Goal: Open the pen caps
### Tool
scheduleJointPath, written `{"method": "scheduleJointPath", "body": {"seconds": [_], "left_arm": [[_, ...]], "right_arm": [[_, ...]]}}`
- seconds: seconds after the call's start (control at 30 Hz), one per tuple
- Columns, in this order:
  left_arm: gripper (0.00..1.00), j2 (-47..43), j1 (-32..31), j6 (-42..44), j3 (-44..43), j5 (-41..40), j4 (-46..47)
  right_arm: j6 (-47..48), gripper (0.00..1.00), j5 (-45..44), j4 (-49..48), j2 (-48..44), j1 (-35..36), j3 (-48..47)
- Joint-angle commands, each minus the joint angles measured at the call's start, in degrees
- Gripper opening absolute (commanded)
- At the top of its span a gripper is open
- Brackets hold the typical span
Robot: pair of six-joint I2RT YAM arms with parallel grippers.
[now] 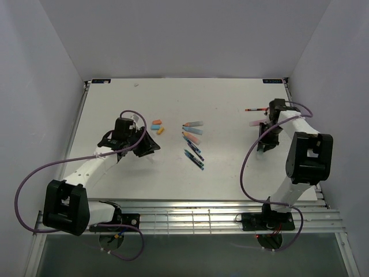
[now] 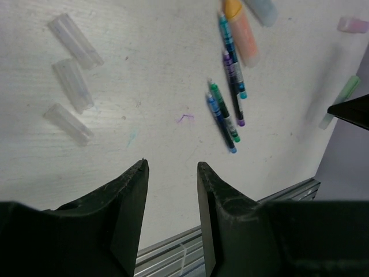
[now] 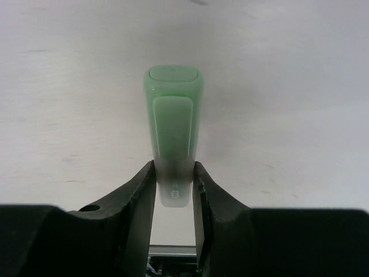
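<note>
Pale green plastic highlighter: frosted, translucent barrel; its cap smooth, satin. Black right gripper fingers: matt plastic. Three clear tubular pen caps, far left: frosted plastic. White table: matt, faintly grained. Near rail: bare ribbed metal.

Five thin pens, four highlighters, three clear caps, three coloured caps

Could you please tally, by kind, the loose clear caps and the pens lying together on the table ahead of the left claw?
Clear caps: 3
Thin pens: 4
Thick highlighters: 3
Total: 10
</note>
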State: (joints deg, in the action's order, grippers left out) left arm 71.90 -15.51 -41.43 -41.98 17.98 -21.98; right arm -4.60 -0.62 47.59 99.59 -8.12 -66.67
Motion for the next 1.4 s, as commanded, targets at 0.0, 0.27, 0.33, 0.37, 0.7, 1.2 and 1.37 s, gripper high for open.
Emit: {"method": "scheduleJointPath", "body": {"seconds": [0.0,0.27,0.33,0.37,0.7,1.2,1.37], "left_arm": [[0.5,0.69,-0.14,-1.19,-5.92,2.67,-1.22],[0.61,6.93,-0.14,-3.74,-13.39,8.2,-3.68],[0.61,7.99,-0.14,-4.01,-15.4,9.0,-4.56],[0.62,8.52,-0.14,-4.01,-16.03,9.35,-5.0],[0.64,8.52,-0.22,-5.5,-17.18,11.19,-6.77],[0.65,0.96,-1.89,-7.35,-9.79,15.07,1.94],[0.65,1.49,-3.56,-7.09,-9.53,14.11,2.46]], "right_arm": [[-4.09,0.08,6.93,2.23,-1.68,11.61,-7.32],[-8.23,0.08,19.32,4.61,1.92,35.59,-21.03],[-8.23,0.08,20.57,4.79,2.53,40.52,-23.4],[-8.41,0.08,21.62,4.44,2.62,41.94,-23.76],[-9.64,0.08,28.3,1.19,4.47,49.69,-24.12],[-17.37,0.08,38.41,-6.1,7.37,51.8,-25.7],[-19.74,0.08,40.17,-8.48,7.81,52.85,-25.87]]}}
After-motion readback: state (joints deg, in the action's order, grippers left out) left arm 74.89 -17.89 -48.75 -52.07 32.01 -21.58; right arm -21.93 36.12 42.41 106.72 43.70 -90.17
